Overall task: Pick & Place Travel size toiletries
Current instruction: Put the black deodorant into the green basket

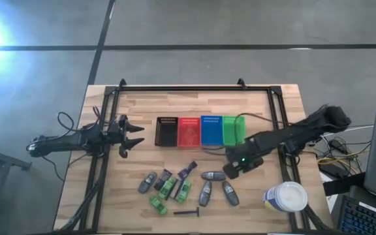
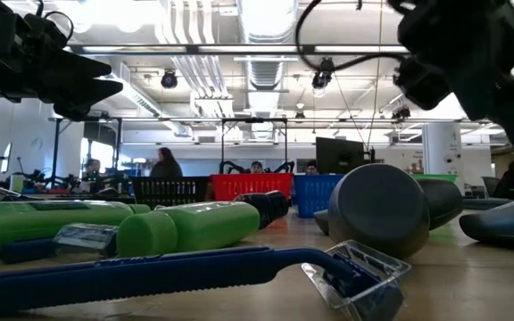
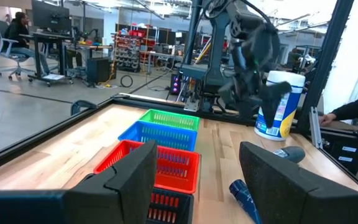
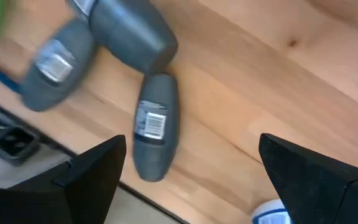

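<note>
The toiletries lie scattered on the table's near half. They are grey oblong tubes (image 1: 213, 175) (image 1: 205, 192) (image 1: 147, 182), green bottles (image 1: 168, 188) (image 1: 158, 205), small dark pieces (image 1: 187, 171) and a thin dark razor (image 1: 187, 212) nearest the edge. My right gripper (image 1: 234, 166) hangs open above the right-hand grey tubes and touches nothing. In its wrist view a grey tube (image 4: 156, 127) lies between and beyond the spread fingers (image 4: 98, 174). My left gripper (image 1: 132, 137) waits open at the table's left, level with the baskets.
Four mesh baskets stand in a row at mid-table: black (image 1: 168, 132), red (image 1: 188, 131), blue (image 1: 211, 130), green (image 1: 234, 130). A big white tub (image 1: 286, 197) stands at the near right corner. A black frame rail (image 1: 175, 89) borders the table. People sit in the room beyond.
</note>
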